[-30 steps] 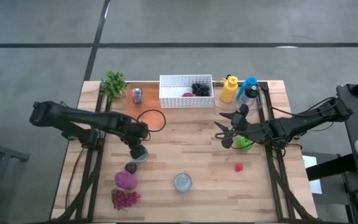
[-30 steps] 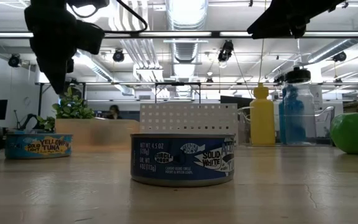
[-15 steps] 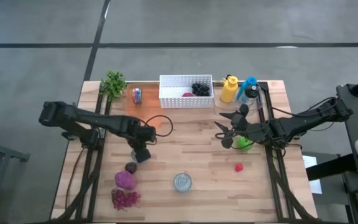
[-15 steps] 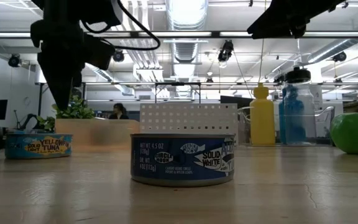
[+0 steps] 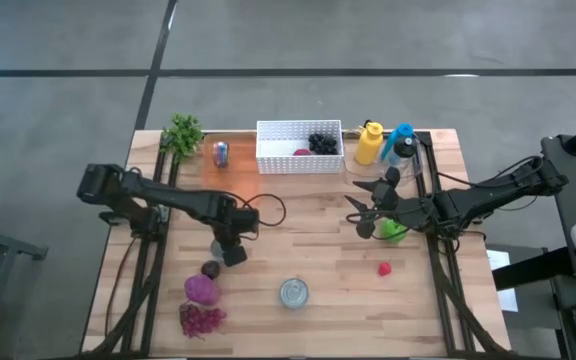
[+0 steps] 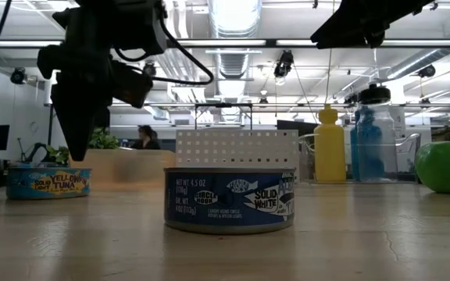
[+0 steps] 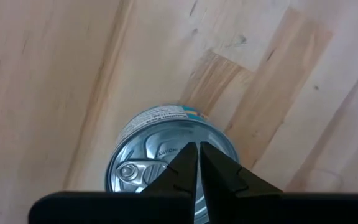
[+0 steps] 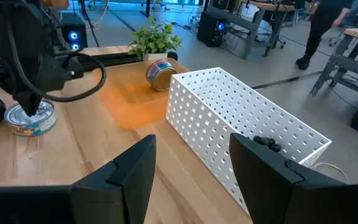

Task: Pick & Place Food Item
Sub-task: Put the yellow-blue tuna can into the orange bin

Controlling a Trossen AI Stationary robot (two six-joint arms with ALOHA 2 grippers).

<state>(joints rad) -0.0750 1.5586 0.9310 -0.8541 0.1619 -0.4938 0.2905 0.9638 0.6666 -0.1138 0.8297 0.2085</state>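
The yellow tuna can lay flat on the bench, left of centre and a little toward the front edge, pull-tab lid up. The left gripper hung right above it, fingers pressed together with nothing between them, so it had no hold on the can yet. I reckoned that can would be stiff and fairly weighty for its size, with smooth metal sides likely to slip; the sensible hold would be across the round wall, jaws spread wide first, not on the lid.

Just toward the front-left corner sat a dark plum, then a purple cabbage-like lump and some red grapes. A second tin stood near the middle of the front edge. The white basket waited at the back edge. The right gripper hovered at the right side, jaws partly open and empty.
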